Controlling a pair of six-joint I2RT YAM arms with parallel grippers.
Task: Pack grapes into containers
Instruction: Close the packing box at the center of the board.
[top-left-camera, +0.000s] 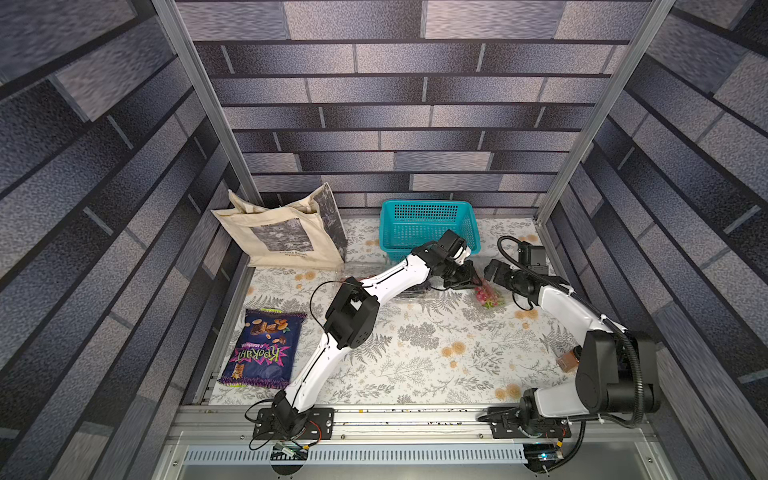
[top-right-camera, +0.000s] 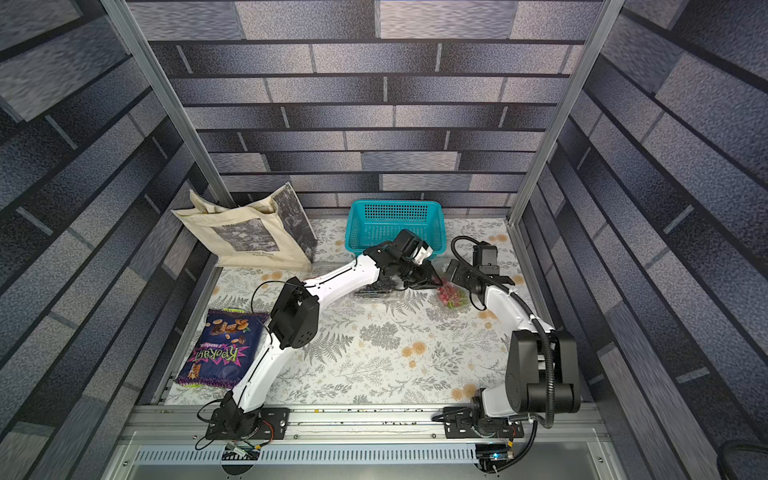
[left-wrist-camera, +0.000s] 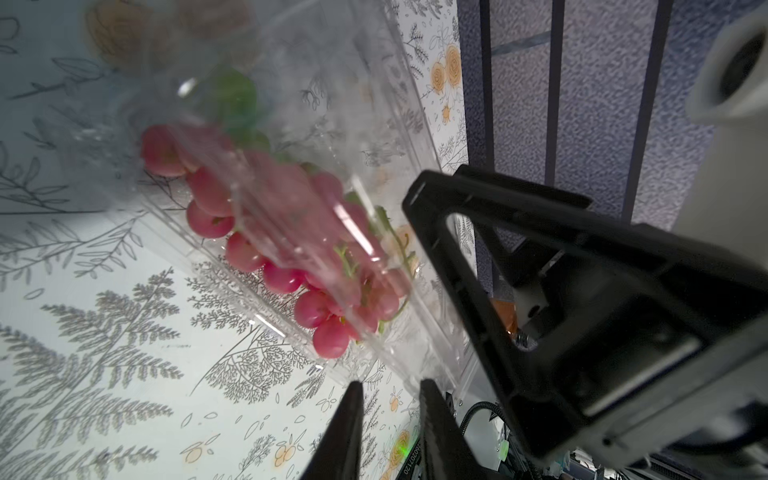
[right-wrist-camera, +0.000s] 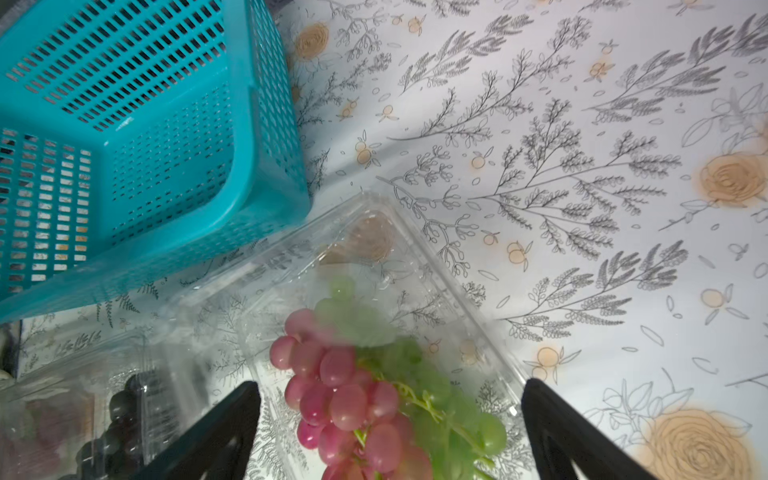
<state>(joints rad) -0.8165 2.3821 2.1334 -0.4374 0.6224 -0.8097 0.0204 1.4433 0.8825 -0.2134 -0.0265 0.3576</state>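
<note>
The pink-and-green grapes (right-wrist-camera: 353, 399) lie in a clear container (right-wrist-camera: 415, 266) on the bench (right-wrist-camera: 582, 124), near the basket (right-wrist-camera: 166, 124). The right pincer (right-wrist-camera: 390, 384) stands wide apart astride that container, touching nothing, likely placed to steady it. The left pincer (left-wrist-camera: 390, 395) sits at the container's corner, jaws a narrow slit apart with bench showing between them, probably letting the lid (left-wrist-camera: 316, 174) go. A second container (right-wrist-camera: 104, 395) of dark grapes (right-wrist-camera: 124, 407) crowds one side and the basket another. Open bench lies toward the arms' bases.
</note>
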